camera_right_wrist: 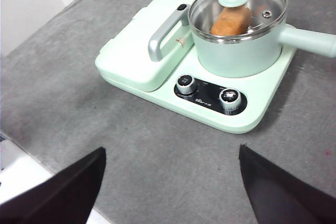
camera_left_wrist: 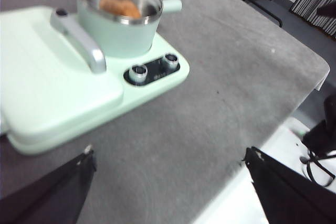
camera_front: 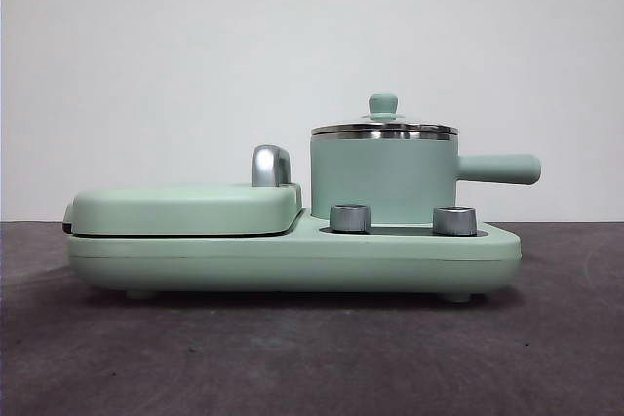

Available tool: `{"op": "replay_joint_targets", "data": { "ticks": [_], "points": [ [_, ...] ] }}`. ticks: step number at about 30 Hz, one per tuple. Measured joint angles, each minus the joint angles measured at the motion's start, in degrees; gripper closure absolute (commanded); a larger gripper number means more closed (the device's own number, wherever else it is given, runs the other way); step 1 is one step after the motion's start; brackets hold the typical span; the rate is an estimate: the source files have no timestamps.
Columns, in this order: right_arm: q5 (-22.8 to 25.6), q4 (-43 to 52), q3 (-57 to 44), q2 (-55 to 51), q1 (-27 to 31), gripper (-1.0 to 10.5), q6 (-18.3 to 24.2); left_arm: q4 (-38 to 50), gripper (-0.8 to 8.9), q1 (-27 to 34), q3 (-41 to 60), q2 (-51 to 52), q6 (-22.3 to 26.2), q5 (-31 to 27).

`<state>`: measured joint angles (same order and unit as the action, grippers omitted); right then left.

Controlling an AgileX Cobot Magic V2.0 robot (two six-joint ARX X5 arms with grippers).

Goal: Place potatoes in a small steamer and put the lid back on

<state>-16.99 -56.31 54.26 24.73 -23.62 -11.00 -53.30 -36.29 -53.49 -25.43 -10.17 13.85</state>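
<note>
From where I stand the job looks finished: the potato point(camera_right_wrist: 231, 20) lies inside the small steamer point(camera_right_wrist: 242, 51), and the glass lid point(camera_right_wrist: 239, 9) sits level on the steel rim with its knob up. The steamer stands on the breakfast-maker base point(camera_front: 292, 255), beside the flat griddle cover point(camera_front: 185, 209) and behind the two control knobs point(camera_right_wrist: 207, 92). The potato's long axis lies slightly tilted inside the pot, running across it, roughly square to the steamer's side handle point(camera_front: 499, 169), which points away from the griddle cover. The left gripper point(camera_left_wrist: 168, 192) and right gripper point(camera_right_wrist: 170, 187) both hang well clear of the base, jaws spread wide and empty. I would judge nothing is left but to keep the arms parked.
</note>
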Motion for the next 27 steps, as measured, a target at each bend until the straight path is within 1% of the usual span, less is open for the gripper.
{"op": "replay_joint_targets", "data": {
  "ticks": [6, 7, 8, 9, 10, 11, 13, 27],
  "points": [
    [-2.4, 0.0, 0.0, 0.0, 0.0, 5.5, 0.0, -2.2, 3.62, 0.0, 0.0, 2.5, 0.2, 0.0],
    [-2.4, 0.0, 0.0, 0.0, 0.0, 5.8, 0.0, -2.2, 4.4, 0.0, 0.0, 2.5, 0.3, 0.0],
    [-2.4, 0.0, 0.0, 0.0, 0.0, 7.4, 0.0, -2.2, 6.4, 0.0, 0.0, 2.5, 0.4, 0.0],
    [-2.4, 0.0, 0.0, 0.0, 0.0, 9.4, -0.2, -2.2, 8.48, 0.0, 0.0, 2.5, 0.7, 0.0],
    [-2.3, 0.0, 0.0, 0.0, 0.0, 9.2, -0.2, -2.2, 7.72, 0.0, 0.0, 2.5, 0.8, 0.0],
    [-2.2, 0.0, 0.0, 0.0, 0.0, 9.2, -0.2, -2.2, 8.13, 0.0, 0.0, 2.5, 1.2, 0.0],
    [-1.2, 0.0, 0.0, 0.0, 0.0, 9.3, -0.2, -2.2, 8.07, 0.0, 0.0, 2.5, 1.4, 0.0],
    [-1.0, 0.0, 0.0, 0.0, 0.0, 9.3, -0.2, -1.8, 8.07, 0.0, 0.0, 2.5, 1.8, 0.0]
  ]
}}
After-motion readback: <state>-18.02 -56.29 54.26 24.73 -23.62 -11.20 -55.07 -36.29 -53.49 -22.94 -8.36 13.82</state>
